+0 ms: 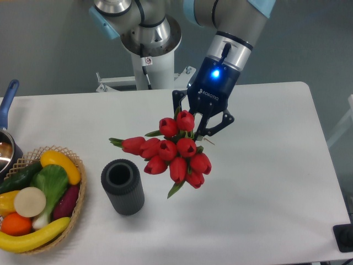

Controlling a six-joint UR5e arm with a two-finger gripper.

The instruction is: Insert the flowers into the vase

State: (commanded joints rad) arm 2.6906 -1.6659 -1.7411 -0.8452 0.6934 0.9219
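Note:
The flowers (174, 152) are a bunch of red tulip buds with green leaves, held in the air above the table, buds pointing down and toward the camera. My gripper (197, 131) is shut on the bunch from behind, its fingertips hidden by the buds. The vase (122, 186) is a short dark grey ribbed cylinder, upright, mouth open and empty. It stands to the lower left of the bunch, apart from it.
A wicker basket (77, 205) of toy fruit and vegetables sits at the front left. A pot with a blue handle (7, 105) is at the left edge. The robot base (149, 44) stands behind the white table (265, 182).

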